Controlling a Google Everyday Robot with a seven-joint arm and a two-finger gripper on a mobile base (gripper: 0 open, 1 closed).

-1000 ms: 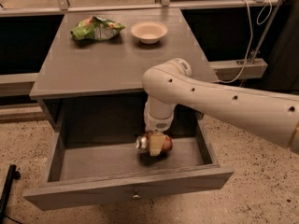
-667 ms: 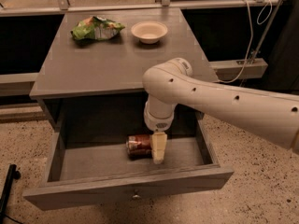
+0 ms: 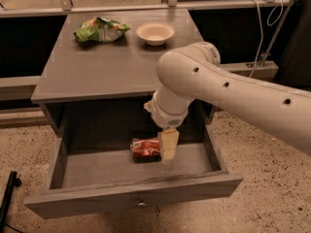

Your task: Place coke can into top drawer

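A speckled floor [image 3: 272,198] bears a grey cabinet [image 3: 102,67], its top drawer [image 3: 97,200] pulled out to the near side. The white arm [image 3: 233,96] reaches in from the right, and the gripper [image 3: 169,147] hangs inside the drawer (gripping or released, I cannot tell). On the far top sit a green chip bag [image 3: 100,29] and a bowl [image 3: 155,33]. The coke can [image 3: 145,148] lies sideways on the drawer floor, against the gripper's left.

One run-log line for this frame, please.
coke can: on its side in open top drawer | gripper: low in drawer, beside can
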